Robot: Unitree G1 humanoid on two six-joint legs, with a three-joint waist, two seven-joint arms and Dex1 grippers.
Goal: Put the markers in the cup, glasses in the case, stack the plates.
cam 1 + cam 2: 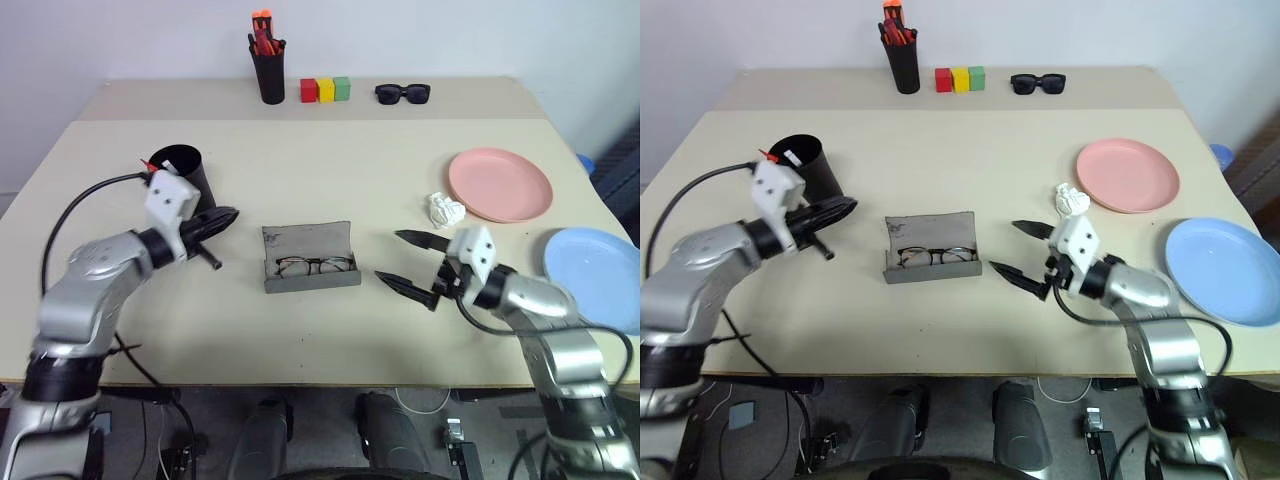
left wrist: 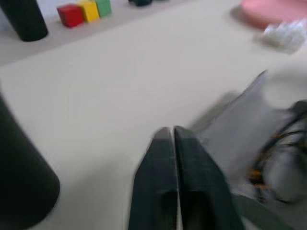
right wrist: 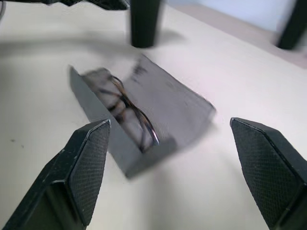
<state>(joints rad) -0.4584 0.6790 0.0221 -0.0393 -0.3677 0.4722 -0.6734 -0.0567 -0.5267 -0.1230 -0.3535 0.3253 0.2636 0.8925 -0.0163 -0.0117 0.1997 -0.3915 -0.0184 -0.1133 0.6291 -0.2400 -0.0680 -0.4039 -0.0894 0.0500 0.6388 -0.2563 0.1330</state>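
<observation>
The right gripper (image 1: 412,262) is seen with its two black, cross-hatched fingers spread wide and nothing between them, held just above the beige table (image 1: 320,170) and pointed at the grey case (image 1: 310,257), which lies open a short way off its tips. Inside the felt-like lining the thin wire-framed glasses (image 1: 314,265) are seen, their far ends blurred in the wrist view. Just behind this gripper a crumpled white wad (image 1: 446,210) is found, and beyond it the salmon pink plate (image 1: 500,184); the light blue plate (image 1: 594,276) is cut off at the table's right edge. Bare table is left between case and gripper. The left gripper (image 1: 222,218) is pressed shut on the case's other side, possibly with a slim dark marker beneath it, though that is hard to make out. Close behind it stands the matte black cup (image 1: 181,170), with markers (image 1: 150,170) seemingly at its rim.
</observation>
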